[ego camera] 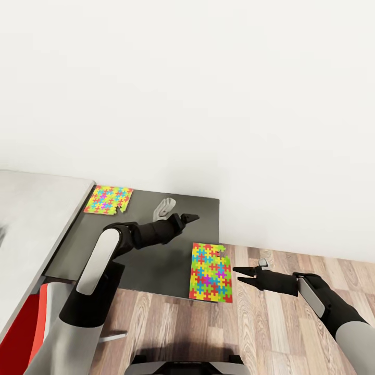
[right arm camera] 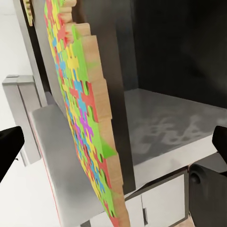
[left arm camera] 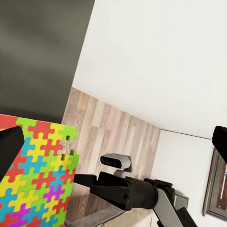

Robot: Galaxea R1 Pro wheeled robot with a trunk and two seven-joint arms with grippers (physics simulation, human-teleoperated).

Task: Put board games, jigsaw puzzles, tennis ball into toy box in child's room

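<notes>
- Head view: my right gripper (ego camera: 245,275) hangs just off the right edge of the dark desk section (ego camera: 156,260), its jaws looking parted and holding nothing, aimed at the near puzzle (ego camera: 210,272). That puzzle lies at the front right corner and looks to overhang the edge. My left gripper (ego camera: 188,217) hovers mid-desk, empty; I cannot tell its jaw state here. The second puzzle (ego camera: 108,200) lies at the back left corner.
- Left wrist view: fingertips spread wide, nothing between them; the near puzzle (left arm camera: 35,175) lies below, the right gripper (left arm camera: 90,182) beyond.
- Right wrist view: the jaws are wide apart, and the near puzzle (right arm camera: 87,118) is seen from its side, with a thick wooden edge.
- Risk, I judge: the thick board offers an edge to pinch, but a low or skewed approach would push it along the desk or tip it off the corner onto the floor.
</notes>
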